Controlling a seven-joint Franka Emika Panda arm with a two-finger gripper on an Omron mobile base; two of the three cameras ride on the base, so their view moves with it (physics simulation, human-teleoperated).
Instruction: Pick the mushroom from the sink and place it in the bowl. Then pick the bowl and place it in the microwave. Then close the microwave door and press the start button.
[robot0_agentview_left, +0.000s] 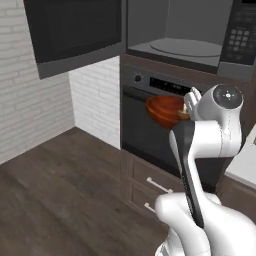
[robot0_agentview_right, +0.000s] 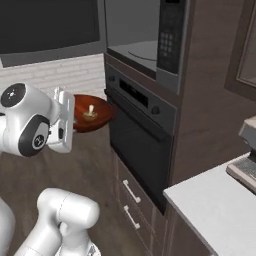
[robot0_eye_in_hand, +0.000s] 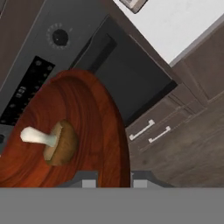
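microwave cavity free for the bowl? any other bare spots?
Microwave cavity is bare around its turntable, door swung wide left. White counter is bare short of the appliance at its far end. Crowded spot: gripper holds the bowl, mushroom inside, close before the oven.

- The microwave (robot0_agentview_left: 175, 47) cavity is being left open, its turntable (robot0_agentview_left: 186, 47) bare, with the microwave door (robot0_agentview_left: 75, 32) swung out to the left.
- The space before the oven (robot0_agentview_right: 142, 135) is being occupied by the bowl (robot0_agentview_right: 92, 114).
- The floor (robot0_agentview_left: 65, 185) on the left is being left free.
- The tabletop (robot0_agentview_right: 215, 210) is bounding the right side.
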